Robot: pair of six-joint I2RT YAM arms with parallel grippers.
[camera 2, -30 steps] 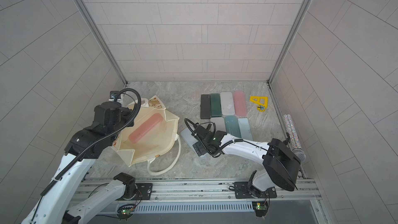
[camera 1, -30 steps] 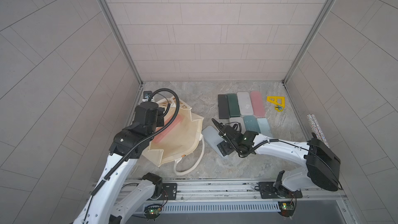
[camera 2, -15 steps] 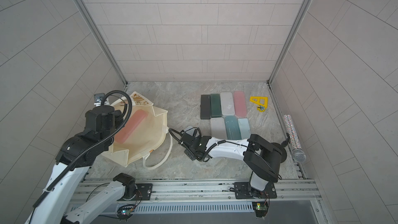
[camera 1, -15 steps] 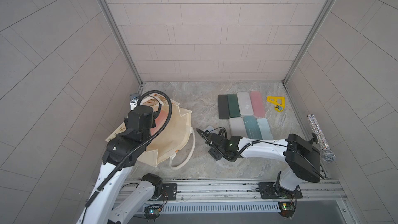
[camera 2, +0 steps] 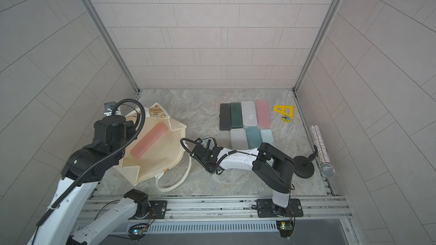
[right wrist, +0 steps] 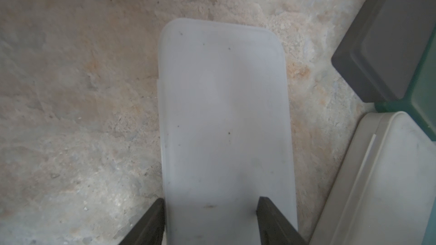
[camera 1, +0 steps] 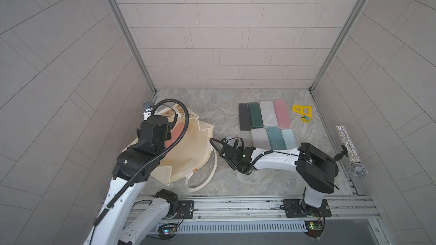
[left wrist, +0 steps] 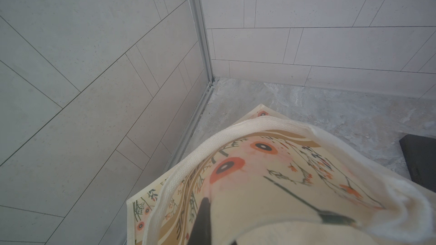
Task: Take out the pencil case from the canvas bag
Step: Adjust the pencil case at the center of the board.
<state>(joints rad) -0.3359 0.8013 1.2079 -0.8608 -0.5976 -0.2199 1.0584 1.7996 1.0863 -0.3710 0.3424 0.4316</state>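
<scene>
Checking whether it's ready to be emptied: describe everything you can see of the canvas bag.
The canvas bag is a cream, boxy fabric tote with orange-flower print and tan stripes outside and thick white rope handles, one looped on the table. It lies slumped near the left wall, mouth gaping so that a top view looks inside, where a pink pencil case lies. The left gripper is shut on its printed rim, holding it open.

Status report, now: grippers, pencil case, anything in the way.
Left gripper shut on canvas bag rim. Right gripper over pale case outside bag, grip unclear. Pink pencil case inside bag, not yet out. Rope handle lies between bag and right gripper.
</scene>
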